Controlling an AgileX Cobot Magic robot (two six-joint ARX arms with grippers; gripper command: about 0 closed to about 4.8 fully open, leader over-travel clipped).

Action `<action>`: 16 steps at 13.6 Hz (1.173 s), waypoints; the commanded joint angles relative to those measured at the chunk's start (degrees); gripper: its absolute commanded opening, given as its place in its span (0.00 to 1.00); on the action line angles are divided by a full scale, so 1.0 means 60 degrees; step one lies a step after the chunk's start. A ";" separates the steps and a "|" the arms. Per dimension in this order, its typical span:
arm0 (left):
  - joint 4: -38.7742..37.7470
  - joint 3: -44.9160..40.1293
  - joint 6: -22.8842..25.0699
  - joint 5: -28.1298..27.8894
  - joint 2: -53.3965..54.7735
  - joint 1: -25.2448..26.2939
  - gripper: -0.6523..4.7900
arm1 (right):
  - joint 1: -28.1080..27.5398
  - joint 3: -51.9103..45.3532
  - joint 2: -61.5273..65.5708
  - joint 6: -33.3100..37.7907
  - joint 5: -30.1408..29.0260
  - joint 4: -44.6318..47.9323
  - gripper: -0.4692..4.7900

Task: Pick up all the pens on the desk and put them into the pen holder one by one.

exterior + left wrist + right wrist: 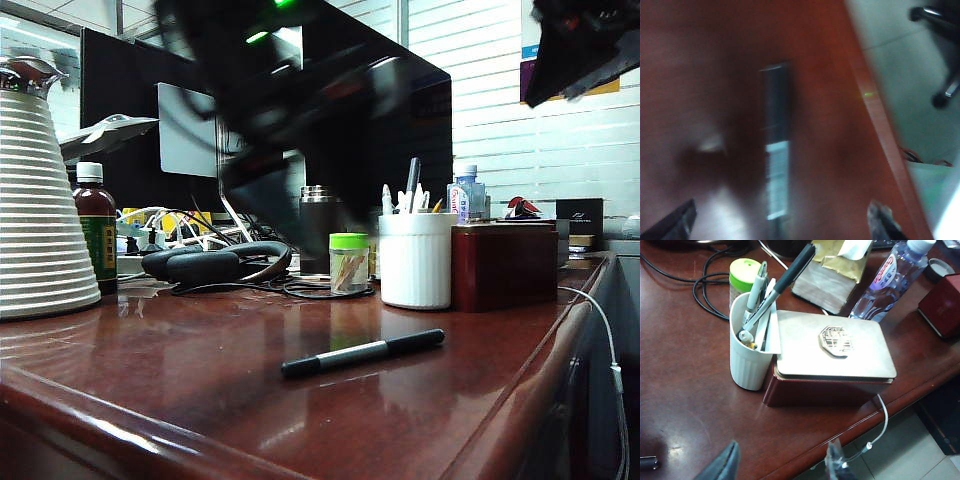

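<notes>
1. The left gripper (780, 222) hangs above the desk (150, 370), blurred, its two fingers spread wide with nothing between them.
2. Below it a black marker with a white label (776, 165) lies flat on the wood, near the desk's side edge.
3. No other marker lies on the desk.
4. The white pen holder (747, 360), already holding pens, touches a dark red box (830, 385) close to the right edge.
5. The right gripper (782, 462) hovers beyond that edge, partly open, empty.
</notes>
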 commanded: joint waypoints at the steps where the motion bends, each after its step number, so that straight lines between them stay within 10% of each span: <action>1: -0.0288 0.0018 -0.0401 -0.0794 0.0342 -0.0448 1.00 | 0.0000 0.0040 -0.0146 0.0047 -0.0390 -0.0557 0.53; 12: 0.0353 0.0018 -0.1392 -0.0798 0.1971 -0.0510 1.00 | 0.0015 0.0040 -0.0146 0.0259 -0.2055 -0.2073 0.52; 16: 0.0328 0.0018 -0.1384 -0.0798 0.1971 -0.0506 0.26 | 0.0018 0.0040 -0.0146 0.0255 -0.6018 -0.3792 0.44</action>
